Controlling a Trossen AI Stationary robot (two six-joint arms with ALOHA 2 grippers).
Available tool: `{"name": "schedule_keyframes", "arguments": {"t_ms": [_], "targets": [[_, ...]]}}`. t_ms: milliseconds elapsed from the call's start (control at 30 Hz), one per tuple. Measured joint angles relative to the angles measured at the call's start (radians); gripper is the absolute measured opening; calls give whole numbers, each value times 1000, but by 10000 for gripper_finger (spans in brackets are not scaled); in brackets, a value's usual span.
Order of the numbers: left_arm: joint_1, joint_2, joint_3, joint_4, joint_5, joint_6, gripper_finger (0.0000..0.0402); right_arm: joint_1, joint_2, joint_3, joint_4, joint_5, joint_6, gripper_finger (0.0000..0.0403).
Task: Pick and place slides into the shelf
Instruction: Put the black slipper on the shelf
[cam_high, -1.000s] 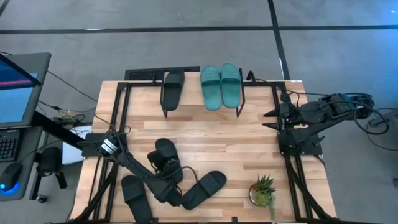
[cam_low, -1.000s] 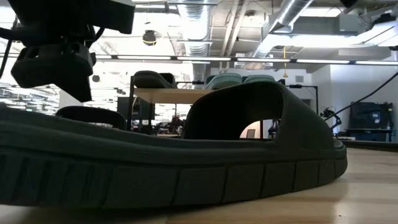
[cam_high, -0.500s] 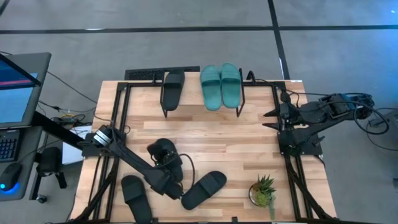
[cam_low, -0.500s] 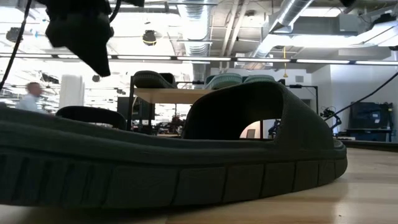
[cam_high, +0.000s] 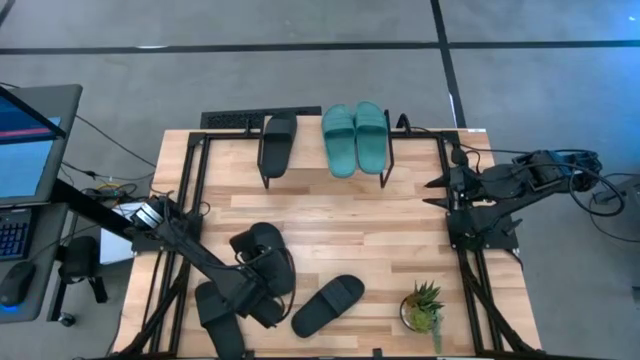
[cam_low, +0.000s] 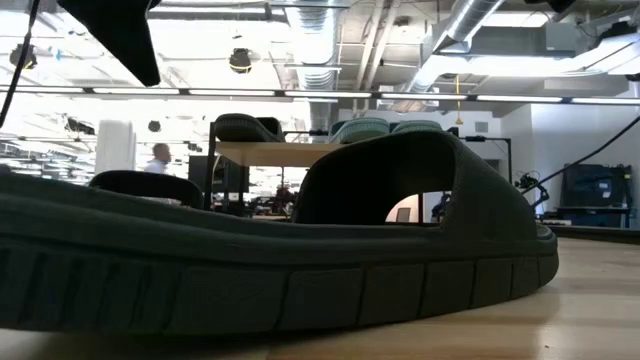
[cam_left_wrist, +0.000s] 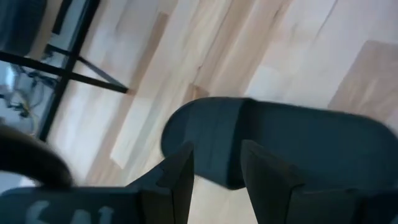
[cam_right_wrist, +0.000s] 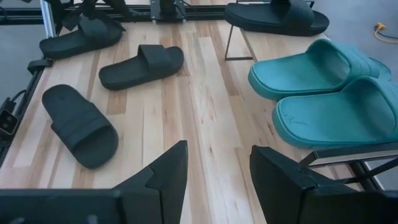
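Six slides show in the high view: two teal and four black. The two teal slides (cam_high: 355, 139) lie side by side on the shelf (cam_high: 325, 170), which stands at the worktop's (cam_high: 330, 225) 12 o'clock edge. One black slide (cam_high: 277, 143) lies on the shelf too, just beside the teal pair on their 9 o'clock side. So three are on the shelf and three are on the worktop.

The three loose black slides sit toward 7 o'clock on the worktop. One (cam_high: 328, 305) lies alone near 6 o'clock, angled. Another (cam_high: 262, 257) lies nearer the middle, partly under the left arm. The third (cam_high: 216, 312) is at the 7 o'clock edge.

The left hand (cam_high: 262, 308) is well above the worktop between the second and third loose slides. Its wrist view shows the two fingers (cam_left_wrist: 177, 180) parted by a modest gap, with nothing between them, and a black slide below them on the wood.

The right hand (cam_high: 437, 190) waits at the 3 o'clock edge, fingers (cam_right_wrist: 165, 171) apart and holding nothing.

One small potted plant (cam_high: 423, 306) stands near 5 o'clock. In the low view a person (cam_low: 158, 157) shows far off in the room.
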Motion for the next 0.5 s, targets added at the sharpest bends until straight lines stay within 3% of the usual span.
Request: {"name": "schedule_keyframes", "arguments": {"t_ms": [133,333,500], "targets": [[0,0,0,6,0,0,121,0,0,0,0,0,-2,161],[-11,0,8,149,23,45,121,0,0,0,0,0,6,161],[-16,1,-17,116,18,26,121,0,0,0,0,0,8,161]]}}
